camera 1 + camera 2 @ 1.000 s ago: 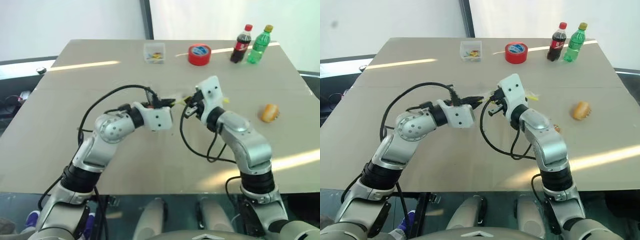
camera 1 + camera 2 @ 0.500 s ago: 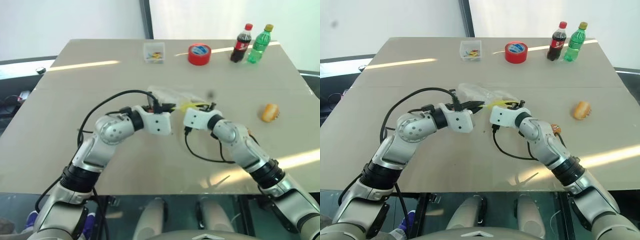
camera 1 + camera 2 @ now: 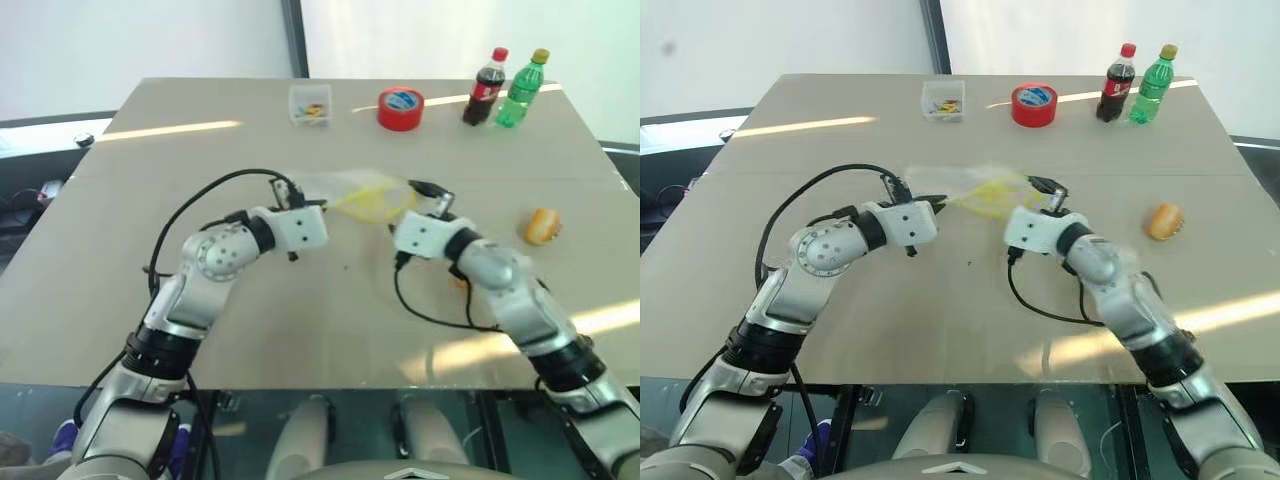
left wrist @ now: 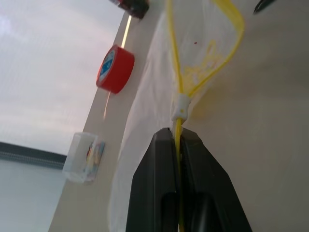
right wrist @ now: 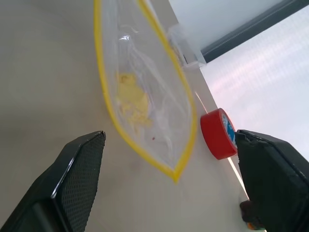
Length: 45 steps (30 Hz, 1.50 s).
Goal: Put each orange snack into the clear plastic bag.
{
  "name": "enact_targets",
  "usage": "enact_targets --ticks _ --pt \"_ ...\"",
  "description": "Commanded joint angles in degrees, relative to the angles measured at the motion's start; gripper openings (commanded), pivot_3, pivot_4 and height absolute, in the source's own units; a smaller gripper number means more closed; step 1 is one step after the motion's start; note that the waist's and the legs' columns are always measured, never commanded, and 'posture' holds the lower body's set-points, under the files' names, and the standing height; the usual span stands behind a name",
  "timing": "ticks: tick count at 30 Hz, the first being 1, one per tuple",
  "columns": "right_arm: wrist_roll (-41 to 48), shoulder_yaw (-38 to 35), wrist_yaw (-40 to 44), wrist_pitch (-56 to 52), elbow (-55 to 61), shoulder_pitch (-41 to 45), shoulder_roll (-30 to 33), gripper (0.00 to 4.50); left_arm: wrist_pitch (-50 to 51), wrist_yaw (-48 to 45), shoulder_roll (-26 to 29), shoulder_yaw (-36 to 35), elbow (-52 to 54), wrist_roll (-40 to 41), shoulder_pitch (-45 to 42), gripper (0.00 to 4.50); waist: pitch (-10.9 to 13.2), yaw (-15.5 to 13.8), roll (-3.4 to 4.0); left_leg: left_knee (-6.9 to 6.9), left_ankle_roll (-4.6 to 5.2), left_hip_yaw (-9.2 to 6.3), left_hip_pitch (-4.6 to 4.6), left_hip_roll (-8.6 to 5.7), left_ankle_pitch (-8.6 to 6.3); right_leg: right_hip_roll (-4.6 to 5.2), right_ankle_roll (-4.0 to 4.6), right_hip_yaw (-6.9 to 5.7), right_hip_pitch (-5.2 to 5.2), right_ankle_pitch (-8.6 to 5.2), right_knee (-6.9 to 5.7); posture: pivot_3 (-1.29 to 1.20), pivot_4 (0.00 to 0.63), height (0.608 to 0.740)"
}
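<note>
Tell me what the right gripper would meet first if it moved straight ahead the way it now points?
Probably the open mouth of the clear plastic bag, directly ahead of the open right gripper; the red tape roll lies farther beyond, though depth is unclear.

Table [image 3: 206,362]: plain tan, pale glare streaks across it.
Bag [image 5: 145,96]: clear, yellow seal strip along its rim, yellow smudged print inside, one tiny red speck.
Left gripper [image 4: 179,140]: black fingers, yellow strip running between them; small white slider on the strip just past the tips.
Right gripper [image 5: 171,188]: black fingers, fine dotted texture on one pad.
Snack [image 3: 540,225], right of bag: orange, paler at one end.
Tape roll [image 3: 400,107], beyond bag: red, blue-and-white label on its face.
Box [image 3: 309,104], left of the tape: clear, with yellow, red, blue bits inside.
Bottles, right of the tape: one dark with red cap and label [image 3: 483,87]; one green with yellow cap [image 3: 522,89].
</note>
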<state>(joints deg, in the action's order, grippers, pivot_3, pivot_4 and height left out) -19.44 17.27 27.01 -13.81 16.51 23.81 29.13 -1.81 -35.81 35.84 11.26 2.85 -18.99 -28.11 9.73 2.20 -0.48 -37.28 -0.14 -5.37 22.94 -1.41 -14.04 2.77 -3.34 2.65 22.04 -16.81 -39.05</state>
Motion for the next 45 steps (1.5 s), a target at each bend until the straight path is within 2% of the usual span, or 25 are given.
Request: enact_targets --ticks 1,3,7,12,19,26,30,33,38,40,41,45 --pt "6.98 -7.52 4.46 -10.32 11.61 -3.93 -0.36 4.41 -0.15 1.18 0.19 -1.81 -0.5 0.29 -2.04 0.0 0.0 -0.05 0.0 0.0 0.0 -0.02 0.01 0.01 0.0 0.0 0.0 -0.01 0.0 0.0 0.0 0.0 0.15 0.74" --pt "9.87 -11.2 5.29 -18.92 16.76 -7.93 -1.46 4.41 -0.86 1.35 0.37 -1.84 -1.65 0.24 -2.7 0.0 -0.01 -0.13 -0.01 -0.01 0.0 -0.08 0.02 0.02 0.0 0.0 0.0 -0.06 -0.04 0.0 0.0 0.0 0.15 0.74" --pt "11.45 -16.72 1.64 -35.21 23.5 -14.62 -6.1 4.41 -1.7 1.63 0.48 -1.8 -3.21 0.27 -3.62 0.0 -0.02 -0.3 -0.02 -0.03 0.0 -0.15 0.01 0.02 0.0 0.01 0.0 -0.11 -0.08 0.0 -0.03 0.0 0.15 0.74" --pt "9.37 -20.45 -7.26 -49.71 28.12 -17.34 -14.25 4.41 -2.23 1.82 0.42 -1.59 -4.1 0.18 -4.05 0.0 -0.01 -0.08 -0.01 -0.04 0.0 -0.1 -0.05 0.0 0.0 0.0 0.0 -0.04 -0.03 0.0 -0.18 0.0 0.15 0.74" --pt "11.28 -27.0 -15.11 -61.18 28.52 -13.5 -28.06 4.41 -2.85 1.76 0.27 -1.03 -4.76 -0.18 -4.5 0.0 -0.02 0.0 -0.01 -0.04 -0.01 -0.09 -0.09 -0.01 0.01 0.0 0.0 -0.03 -0.02 0.0 -0.26 0.0 0.15 0.74" --pt "13.32 -34.43 -18.98 -70.32 29.33 -7.73 -38.76 4.41 -3.15 1.81 0.25 -0.84 -4.9 -0.55 -4.58 0.0 -0.02 -0.03 0.0 -0.05 -0.02 -0.08 -0.07 -0.01 0.01 0.03 0.0 -0.01 0.03 -0.01 -0.31 0.0 0.15 0.74" --pt "13.93 -33.36 -20.61 -71.4 27.6 -6.39 -37.44 4.41 -3.05 1.94 -0.03 -0.62 -4.88 -0.7 -4.69 0.0 -0.02 0.08 0.01 -0.03 -0.02 -0.08 -0.08 -0.03 0.01 0.01 0.01 -0.01 0.08 -0.01 -0.36 0.0 0.15 0.74" --pt "14.6 -30.78 -21.11 -70.8 26.73 -6.82 -35.75 3.52 -2.96 1.93 -0.26 -0.65 -4.36 -0.49 -4.35 0.0 -0.02 0.14 0.01 -0.02 -0.03 -0.02 -0.07 -0.03 0.01 0.02 0.01 0.04 0.11 -0.01 -0.37 0.0 0.15 0.74" --pt "16.36 -24.12 -18.97 -67.05 27.81 -9.81 -27.79 1.32 -2.65 1.84 -0.34 -1.06 -3.64 -0.11 -3.87 0.0 -0.03 0.22 0.01 -0.02 -0.02 0.01 -0.08 -0.03 0.01 0.02 0.01 0.05 0.11 -0.01 -0.37 0.0 0.15 0.74" --pt "18.87 -23.93 -16.47 -65.76 28.97 -9.65 -25.65 0.59 -2.5 1.82 -0.5 -1.13 -3.28 0.08 -3.63 0.0 -0.02 0.2 0.01 -0.03 -0.02 0.02 -0.07 -0.03 0.01 0.02 0.01 0.05 0.11 -0.01 -0.37 0.0 0.15 0.74" --pt "20.02 -23.33 -14.72 -63.61 29.6 -9.35 -23.65 0.34 -2.33 1.79 -0.68 -1.21 -2.99 0.36 -3.48 0.0 -0.02 0.2 0.01 -0.03 -0.02 0.0 -0.08 -0.03 0.01 0.02 0.01 0.05 0.11 -0.01 -0.37 0.0 0.15 0.74" --pt "28.3 -24.86 -6.77 -58.49 30.93 -5.08 -21.46 0.34 -2.42 1.43 -1.69 -1.51 -2.3 2.23 -3.08 0.0 -0.02 0.36 0.01 -0.03 -0.02 0.01 -0.08 -0.03 0.01 0.01 0.0 0.05 0.1 -0.01 -0.37 0.0 0.15 0.74"
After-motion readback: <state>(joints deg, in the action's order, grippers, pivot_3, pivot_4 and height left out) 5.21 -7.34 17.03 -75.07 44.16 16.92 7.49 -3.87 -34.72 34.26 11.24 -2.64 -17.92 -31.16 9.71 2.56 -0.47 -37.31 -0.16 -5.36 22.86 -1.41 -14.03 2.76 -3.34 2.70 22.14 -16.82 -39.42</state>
